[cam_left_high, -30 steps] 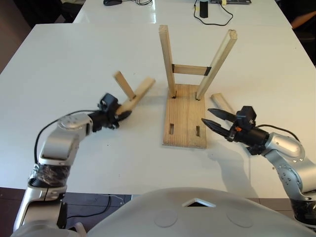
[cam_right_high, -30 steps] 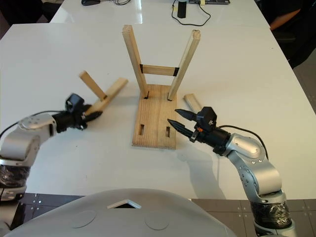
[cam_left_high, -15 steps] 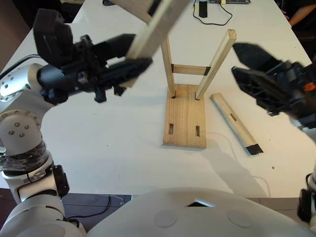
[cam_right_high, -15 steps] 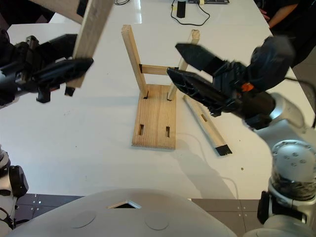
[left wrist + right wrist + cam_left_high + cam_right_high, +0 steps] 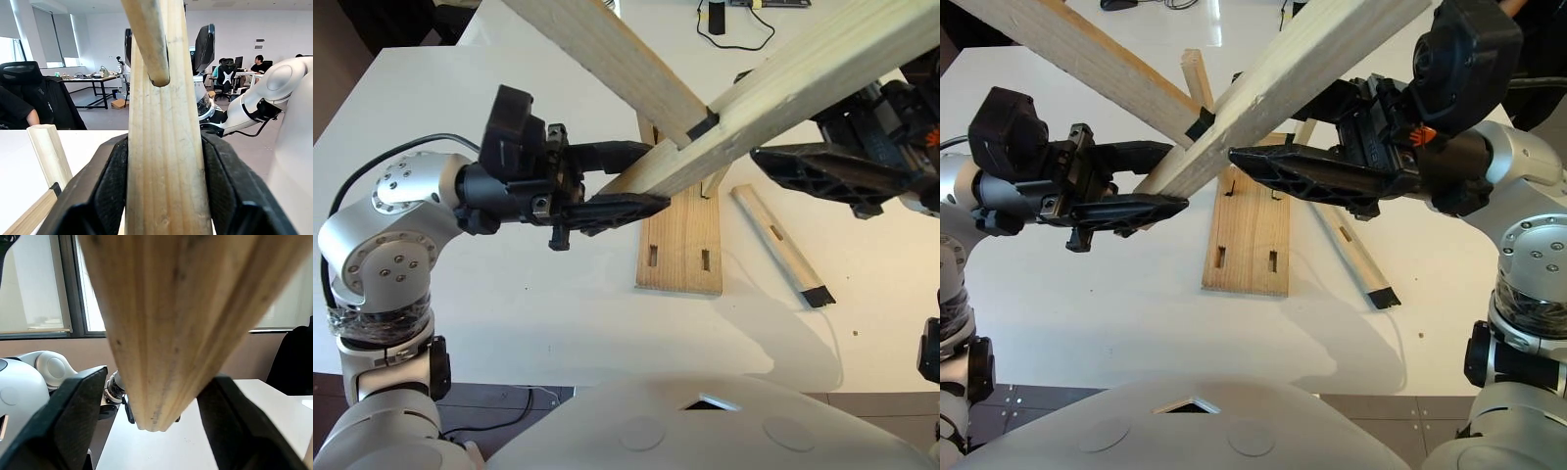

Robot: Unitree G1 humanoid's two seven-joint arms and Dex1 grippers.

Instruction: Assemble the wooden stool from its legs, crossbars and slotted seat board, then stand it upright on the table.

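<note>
Holding the leg (image 5: 783,88) up over the seat board (image 5: 680,235), the left gripper (image 5: 656,176) is clamped on its low end, so the stick slants up from the board's left side toward its right. Right gripper (image 5: 159,377) is nearer the high end, fingers spread either side of the wood, not visibly squeezing. Reckon the leg has to swing upright over the board's empty near slots (image 5: 652,256).

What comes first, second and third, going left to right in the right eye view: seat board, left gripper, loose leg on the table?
left gripper → slotted seat board → loose leg lying on the table
</note>
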